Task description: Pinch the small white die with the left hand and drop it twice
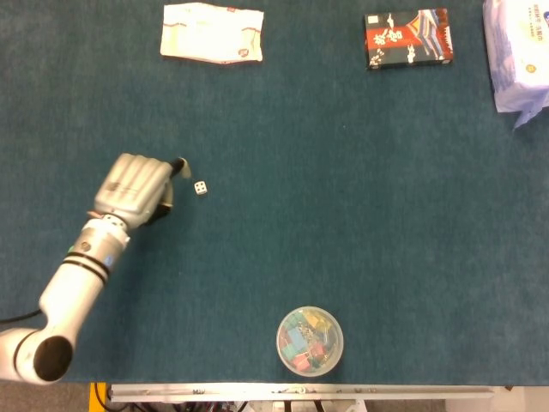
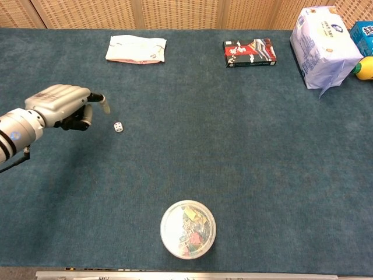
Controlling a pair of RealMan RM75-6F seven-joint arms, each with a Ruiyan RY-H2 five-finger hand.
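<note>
The small white die [image 1: 200,187] [image 2: 118,126] lies on the dark teal tablecloth, free of any hand. My left hand [image 1: 133,189] [image 2: 61,105] hovers just to its left, a short gap away. Most of its fingers stay curled in, but the forefinger and thumb have parted and hold nothing. My right hand shows in neither view.
A white pouch [image 1: 212,33] and a red-and-black box [image 1: 407,38] lie along the far edge. A white wrapped pack [image 2: 323,45] sits at the far right. A round clear tub of coloured clips [image 1: 310,341] stands near the front edge.
</note>
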